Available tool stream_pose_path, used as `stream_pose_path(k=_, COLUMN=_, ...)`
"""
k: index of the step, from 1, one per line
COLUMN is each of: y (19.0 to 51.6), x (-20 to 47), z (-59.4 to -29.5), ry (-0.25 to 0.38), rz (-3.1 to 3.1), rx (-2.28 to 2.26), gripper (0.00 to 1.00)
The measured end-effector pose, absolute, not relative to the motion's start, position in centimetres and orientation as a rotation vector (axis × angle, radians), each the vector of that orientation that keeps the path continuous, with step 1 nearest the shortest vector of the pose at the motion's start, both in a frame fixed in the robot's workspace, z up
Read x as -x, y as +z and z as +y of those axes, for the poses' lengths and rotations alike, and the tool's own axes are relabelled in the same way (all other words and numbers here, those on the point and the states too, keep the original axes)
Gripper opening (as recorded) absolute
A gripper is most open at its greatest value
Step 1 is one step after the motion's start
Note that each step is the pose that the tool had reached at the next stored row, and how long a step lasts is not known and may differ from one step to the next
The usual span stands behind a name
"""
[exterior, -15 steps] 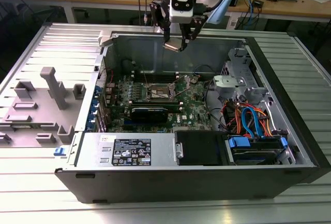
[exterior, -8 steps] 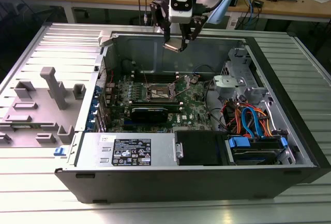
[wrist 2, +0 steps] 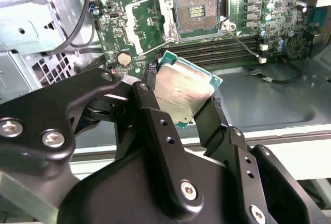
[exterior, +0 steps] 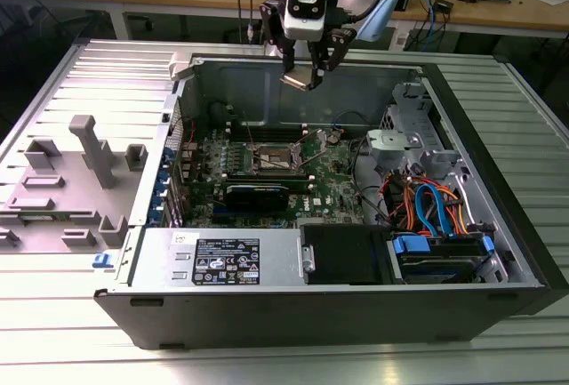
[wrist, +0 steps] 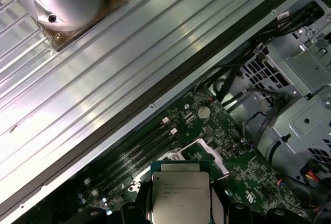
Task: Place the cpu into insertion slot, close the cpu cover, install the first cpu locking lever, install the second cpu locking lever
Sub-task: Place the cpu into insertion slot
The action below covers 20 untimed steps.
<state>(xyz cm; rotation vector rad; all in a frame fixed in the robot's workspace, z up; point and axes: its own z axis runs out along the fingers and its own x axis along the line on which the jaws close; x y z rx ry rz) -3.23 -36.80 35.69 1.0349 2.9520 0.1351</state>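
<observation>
Gripper: clamped on the cpu, held by opposite edges, dull metal top showing in both wrist views. Position: raised above the rear wall of the open case, well clear of the motherboard. Slot: bare, dark centre exposed, on the board below the chip. Cover: swung open just beside the slot.
</observation>
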Motion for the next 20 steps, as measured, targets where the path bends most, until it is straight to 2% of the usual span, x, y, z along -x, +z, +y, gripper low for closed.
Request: stream_pose_path(k=20, y=35.66, x=3.23, z=-36.81, ry=0.135, rz=2.938, rx=-1.07, gripper=0.55)
